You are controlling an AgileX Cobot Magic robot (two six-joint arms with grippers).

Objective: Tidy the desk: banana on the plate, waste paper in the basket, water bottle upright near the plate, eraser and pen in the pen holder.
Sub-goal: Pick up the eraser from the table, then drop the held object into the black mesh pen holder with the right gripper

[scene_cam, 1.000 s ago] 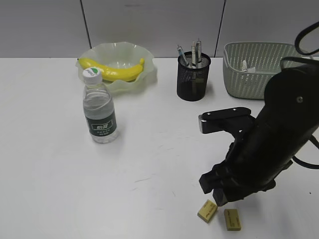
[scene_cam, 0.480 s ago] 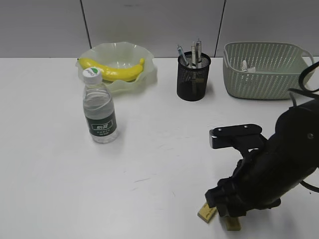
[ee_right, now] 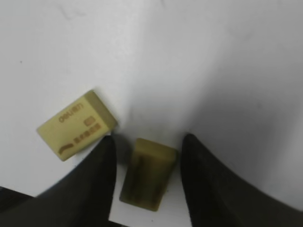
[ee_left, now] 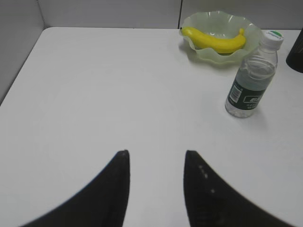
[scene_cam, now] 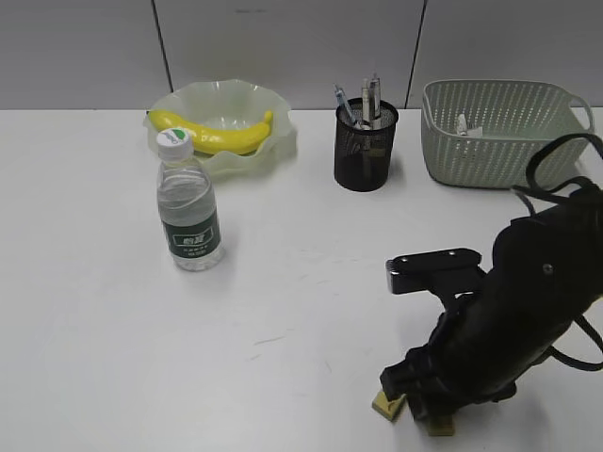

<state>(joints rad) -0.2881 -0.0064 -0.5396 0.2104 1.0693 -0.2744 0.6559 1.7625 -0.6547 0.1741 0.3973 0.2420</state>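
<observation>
- Desk (scene_cam: 113,358) fills most of the exterior view, white and flat; I keep everything on it within easy reach of both arms.
- Right arm crouches at lower right of that view, its right gripper (ee_right: 147,142) spread and straddling one eraser (ee_right: 147,172), a finger on either side. I judge it is lined up that way so a squeeze catches the long sides. Nothing is pinched yet.
- Basket (scene_cam: 499,137) sits at upper right with scraps of paper inside, so that job looks done.
- Plate (scene_cam: 188,99) at upper left carries the banana (scene_cam: 212,132), already where it belongs.
- Water bottle (scene_cam: 188,207) stands upright just in front of the plate.
- Pen holder (scene_cam: 366,146), upper centre, has pens standing in it.
- Left gripper (ee_left: 156,179) hangs spread and empty over bare desk at the bottom of its own view, out of the way.
- Second eraser (ee_right: 78,124) lies just left of the right gripper's left finger, close enough that I'd worry about nudging it.
</observation>
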